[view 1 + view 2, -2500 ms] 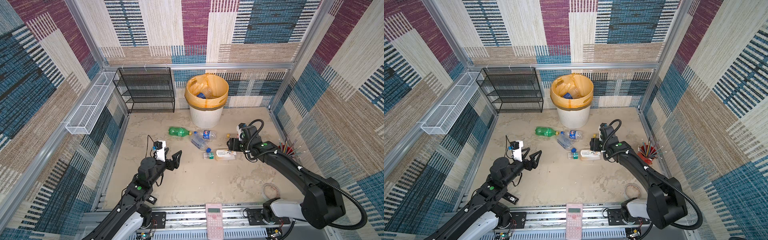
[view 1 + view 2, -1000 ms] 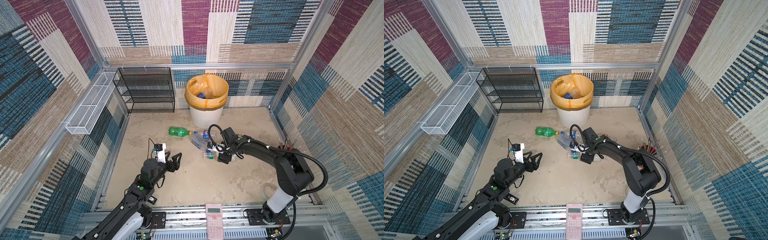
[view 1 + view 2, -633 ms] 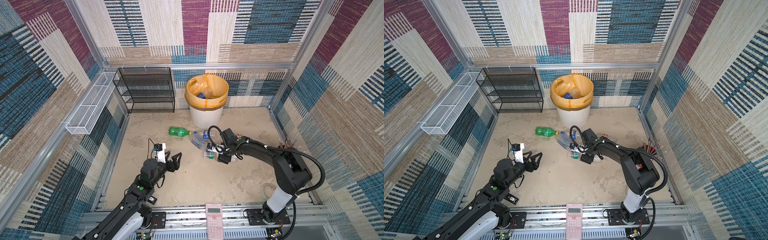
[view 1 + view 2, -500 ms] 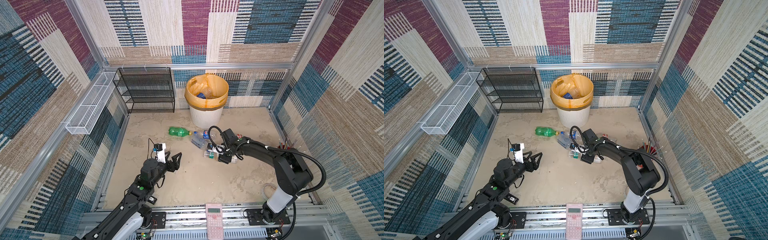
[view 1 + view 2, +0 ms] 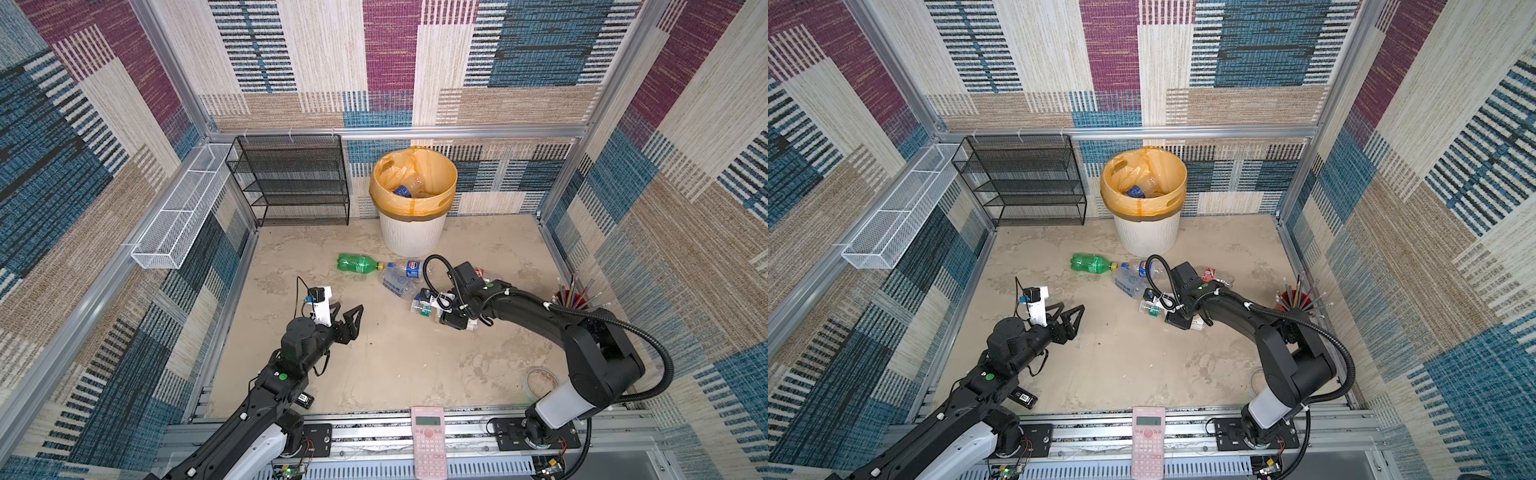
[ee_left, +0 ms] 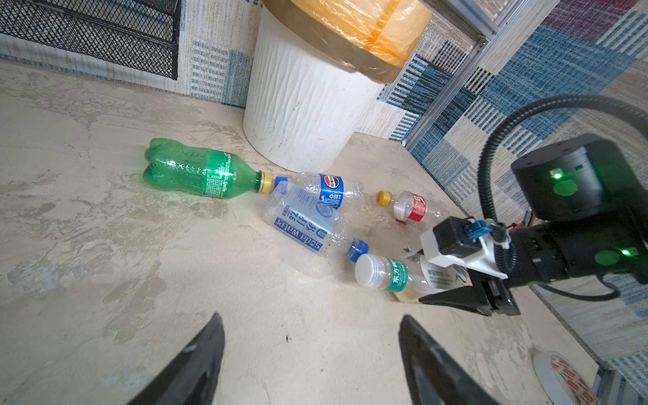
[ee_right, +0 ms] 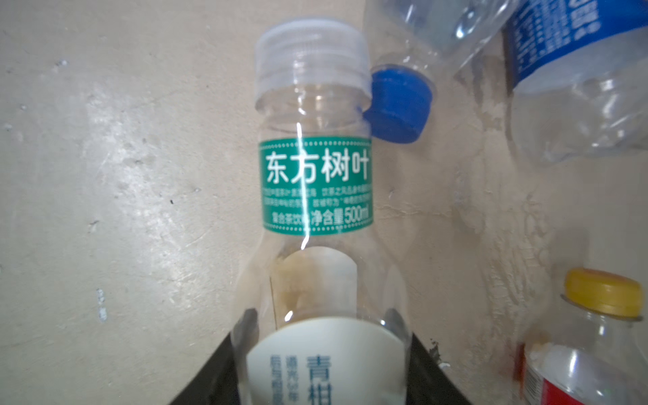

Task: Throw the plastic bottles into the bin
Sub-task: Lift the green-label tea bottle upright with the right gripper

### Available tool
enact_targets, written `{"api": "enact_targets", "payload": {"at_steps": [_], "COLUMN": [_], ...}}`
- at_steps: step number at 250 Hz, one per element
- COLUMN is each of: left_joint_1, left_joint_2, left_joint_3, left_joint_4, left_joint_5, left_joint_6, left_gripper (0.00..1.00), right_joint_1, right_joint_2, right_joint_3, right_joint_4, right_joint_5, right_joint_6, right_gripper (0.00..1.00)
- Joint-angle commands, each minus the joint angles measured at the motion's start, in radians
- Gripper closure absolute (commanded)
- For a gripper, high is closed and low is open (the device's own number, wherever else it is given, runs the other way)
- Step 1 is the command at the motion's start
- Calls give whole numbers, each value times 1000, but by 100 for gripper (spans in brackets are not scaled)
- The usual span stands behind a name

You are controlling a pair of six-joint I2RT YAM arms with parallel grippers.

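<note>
Lying on its side on the mottled beige floor [image 5: 395, 365], a clear tea bottle [image 7: 315, 182] of thin smooth plastic is shown with a ribbed translucent white cap, a green band round its neck and a cream label lower down. It is clamped by the right gripper [image 7: 324, 333], whose black fingers are pressed against both sides of the rounded body below the shoulder.

The left gripper [image 6: 310, 317] is held over bare floor, well apart from the bottles, its two pointed black fingers spread wide with nothing between them.

Just beside the tea bottle's cap, the blue cap of a crumpled soda-water bottle [image 6: 305, 224] is seen. Against that one a crushed clear bottle with a blue label [image 6: 331, 187] is laid, cap to cap with a green bottle [image 5: 357, 262] with a lobed base. A small red-labelled bottle [image 6: 406, 207] with a yellow cap is seen nearby.

The bin [image 5: 411, 232], round, white and ribbed, lined with a glossy orange bag folded over its rim, is set by the back wall, just behind the bottles; discarded bottles [image 5: 409, 187] are visible inside.
</note>
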Motion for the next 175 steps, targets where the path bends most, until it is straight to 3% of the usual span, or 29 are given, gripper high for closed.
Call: {"api": "enact_targets", "payload": {"at_steps": [1, 44, 79, 129, 175], "left_joint_1": [-1, -1, -1, 0, 0], "left_joint_2": [-5, -7, 0, 2, 4], "left_joint_3": [0, -3, -1, 8, 19], "left_joint_4": [8, 19, 28, 26, 18], "left_joint_5": [1, -4, -2, 0, -1], "left_joint_6": [-10, -10, -10, -9, -12], "left_gripper": [21, 21, 21, 21, 21], "right_joint_1": [1, 1, -3, -12, -25], "right_joint_2": [-51, -157, -273, -448, -590], "right_joint_3": [-17, -90, -211, -447, -707], "right_joint_4": [40, 148, 345, 777, 1245], "right_joint_5": [-37, -101, -171, -189, -165], "right_joint_6": [44, 151, 305, 569, 715], "right_gripper": [45, 46, 48, 51, 53]}}
